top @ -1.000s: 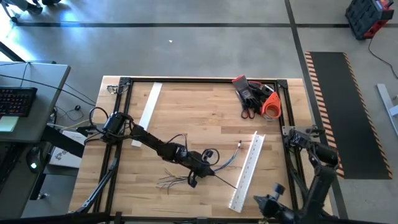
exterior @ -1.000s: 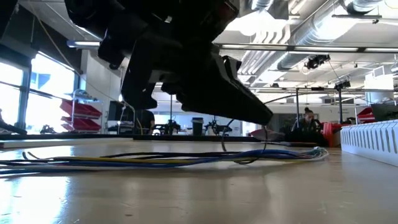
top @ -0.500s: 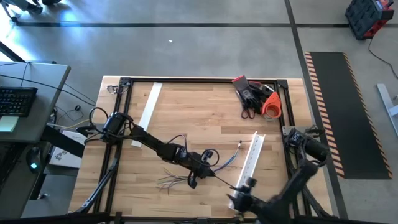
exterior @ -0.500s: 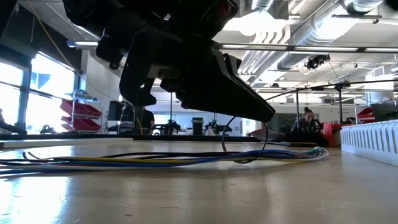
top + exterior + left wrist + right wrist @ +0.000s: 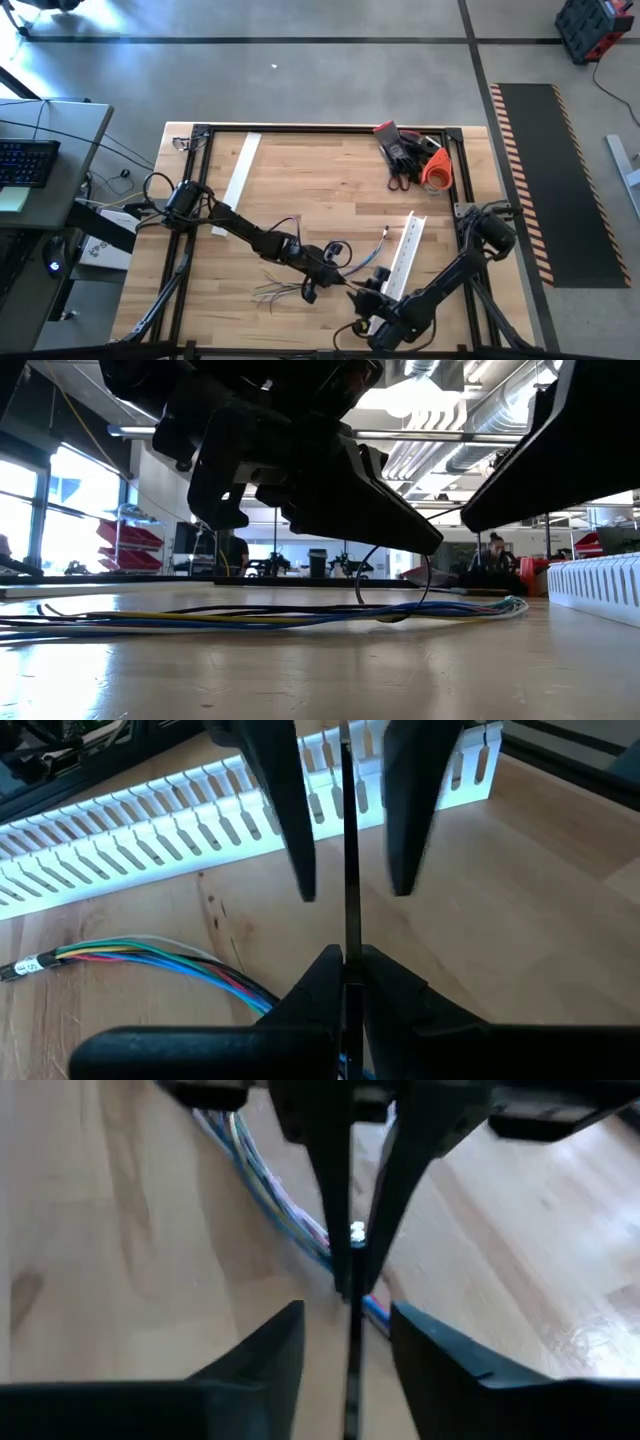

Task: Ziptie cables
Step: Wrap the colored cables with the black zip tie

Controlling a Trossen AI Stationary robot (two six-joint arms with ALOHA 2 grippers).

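Wooden planking is filling a black-framed table set on a grey workshop floor, with a desk and keyboard off at nine o'clock and a hazard-striped mat at three o'clock. Lying a little toward six o'clock of the table's middle, the cables are running as a thin bundle of blue, yellow and dark wires flat on the wood, their free ends fanning out nearer seven o'clock. Over them the left gripper is pressing its jaws together on a thin black zip tie, which is standing out straight beyond its fingertips. From five o'clock the right gripper is facing it tip to tip, its jaws partly spread with the black strip running in the gap between them, not yet pinched. A white slotted channel strip is lying just beside both grippers at four o'clock, a second white strip is resting at ten o'clock, and a red, black and orange heap of tools is sitting at one o'clock. Judging from this, the risks are plain: the right jaws may be closing off-line and bending or flicking the strip aside, the two sets of fingers may be knocking together, and the right arm could be nudging the channel strip. A small white tag is showing near the coloured wire ends, its printing too small to read; no brand is legible anywhere.
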